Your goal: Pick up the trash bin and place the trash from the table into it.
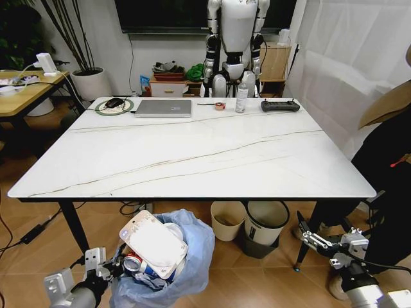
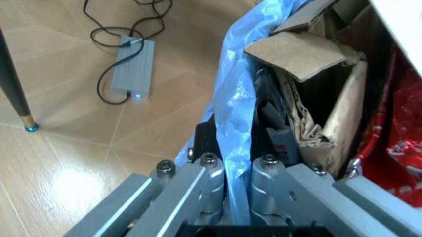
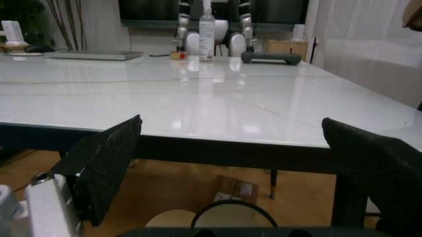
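**Bin held low, already full**

The left gripper (image 2: 236,173) has its jaws pressed together on the blue bag at the rim of the bin (image 1: 192,256), which sits low in front of the table's (image 1: 192,157) near edge, on the robot's left. Inside I can see cardboard (image 2: 300,49), a red can (image 1: 133,262) and a white flat package (image 1: 156,245) lying on top. The right gripper (image 1: 307,232) hangs low on the other side with its jaws spread wide and nothing between them, its pads (image 3: 108,163) facing the table edge.

To my eye the table's near half carries no trash; what's left at the far end is a laptop (image 1: 163,108), a bottle (image 1: 241,99) and a black handset (image 1: 280,106), none of it rubbish. So the job looks close to done. The care now, I'd say, is in the grip: the pinch is on thin plastic, so the bin wants keeping level and steady, or the package on top could slide out.

I can't tell whether the jaws catch the bin's hard rim or just the bag. The bin's base is cut off from sight.
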Robot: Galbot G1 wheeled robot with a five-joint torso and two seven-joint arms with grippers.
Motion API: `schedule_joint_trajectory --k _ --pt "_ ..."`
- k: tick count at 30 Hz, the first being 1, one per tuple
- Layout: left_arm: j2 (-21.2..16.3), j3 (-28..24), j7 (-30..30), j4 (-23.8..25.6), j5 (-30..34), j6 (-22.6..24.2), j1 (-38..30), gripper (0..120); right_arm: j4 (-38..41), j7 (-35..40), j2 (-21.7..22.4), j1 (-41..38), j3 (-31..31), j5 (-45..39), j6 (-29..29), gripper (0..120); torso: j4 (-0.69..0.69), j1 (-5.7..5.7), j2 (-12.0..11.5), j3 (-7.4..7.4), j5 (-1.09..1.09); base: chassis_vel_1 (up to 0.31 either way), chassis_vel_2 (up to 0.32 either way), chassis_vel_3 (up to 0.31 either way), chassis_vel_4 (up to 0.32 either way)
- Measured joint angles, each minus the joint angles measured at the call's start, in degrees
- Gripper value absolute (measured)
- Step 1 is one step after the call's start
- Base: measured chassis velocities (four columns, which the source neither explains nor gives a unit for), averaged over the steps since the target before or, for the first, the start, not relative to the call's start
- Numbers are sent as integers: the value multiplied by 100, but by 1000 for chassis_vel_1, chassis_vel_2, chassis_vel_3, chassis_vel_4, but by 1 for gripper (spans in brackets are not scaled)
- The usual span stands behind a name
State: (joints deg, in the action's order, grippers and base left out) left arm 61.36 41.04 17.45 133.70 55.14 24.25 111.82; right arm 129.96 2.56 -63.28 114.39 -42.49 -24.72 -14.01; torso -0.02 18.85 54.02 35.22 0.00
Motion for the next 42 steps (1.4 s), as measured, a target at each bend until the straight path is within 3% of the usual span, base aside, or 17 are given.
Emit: schedule_joint_trajectory --k 18,42 --pt "110 34 -176 -113 -253 -89 38 0 0 0 0 1 1 -3 0 100 1 -206 -474 -270 0 0 0 0 0" --pt "200 -79 -522 -1007 -422 -258 -280 0 0 1 1 1 1 -3 1 100 0 -478 -1115 -637 0 0 0 0 0"
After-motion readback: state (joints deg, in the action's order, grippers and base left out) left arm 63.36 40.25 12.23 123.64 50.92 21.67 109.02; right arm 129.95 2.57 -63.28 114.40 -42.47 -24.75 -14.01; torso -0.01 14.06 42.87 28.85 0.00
